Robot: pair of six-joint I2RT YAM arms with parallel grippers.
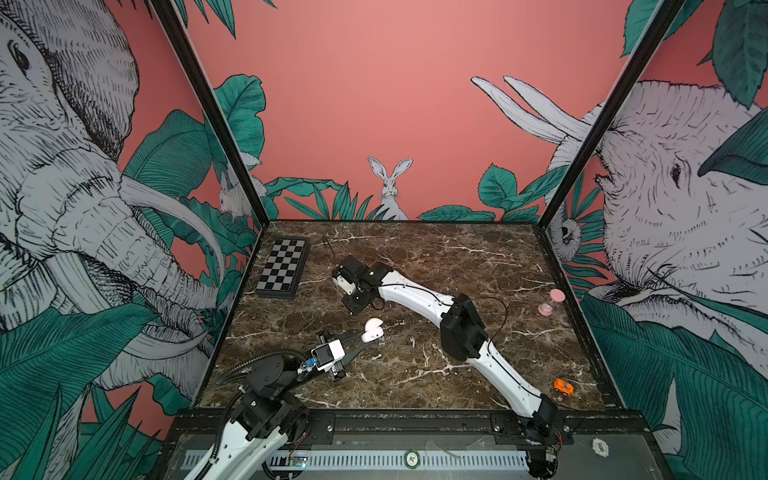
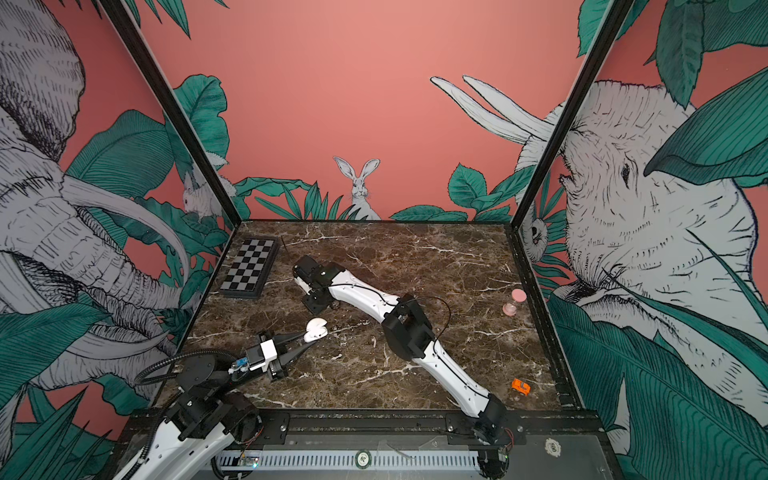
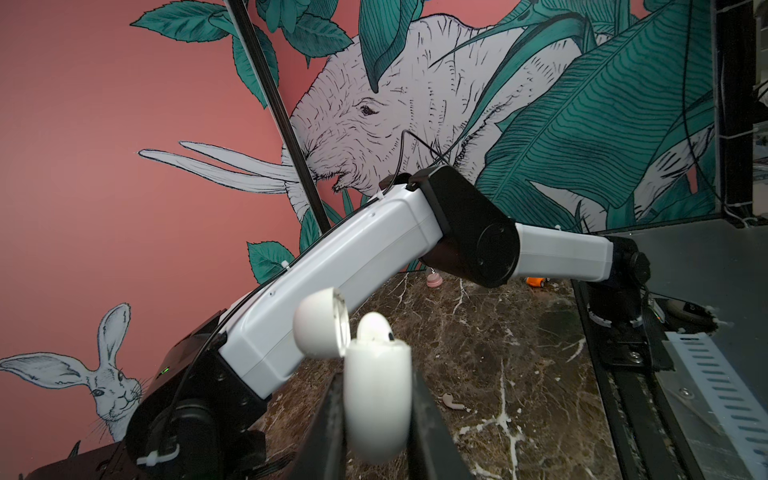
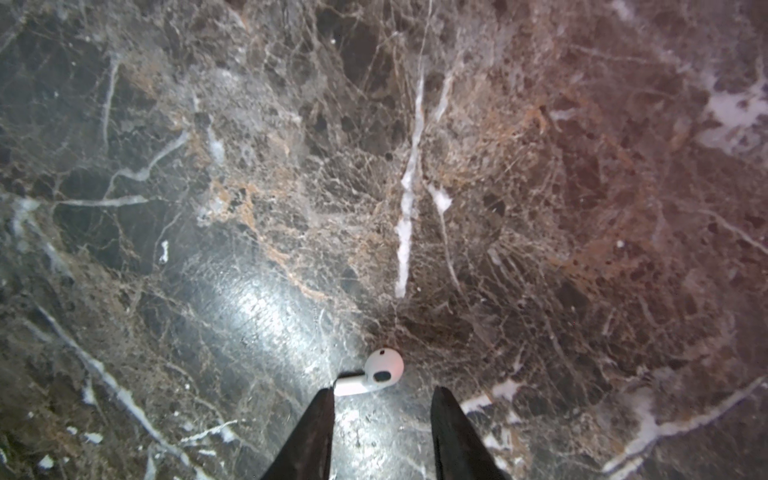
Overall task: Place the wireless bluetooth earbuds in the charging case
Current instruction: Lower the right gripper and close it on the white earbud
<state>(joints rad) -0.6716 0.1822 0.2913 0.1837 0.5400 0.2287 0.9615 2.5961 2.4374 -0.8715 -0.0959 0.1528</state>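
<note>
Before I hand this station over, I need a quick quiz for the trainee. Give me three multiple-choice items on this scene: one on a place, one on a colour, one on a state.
1. Where on the marble table does the chessboard lie?
A. far left corner
B. beside the pink hourglass
C. middle of the near edge

2. What colour is the toy car?
A. blue
B. orange
C. green

3. How is the charging case in the left end effector?
A. lid shut
B. lid open
C. upside down

Answers:
1 A: in both top views the board sits by the left wall at the far end.
2 B: its body is orange.
3 B: the left wrist view shows the lid hinged back.
</note>
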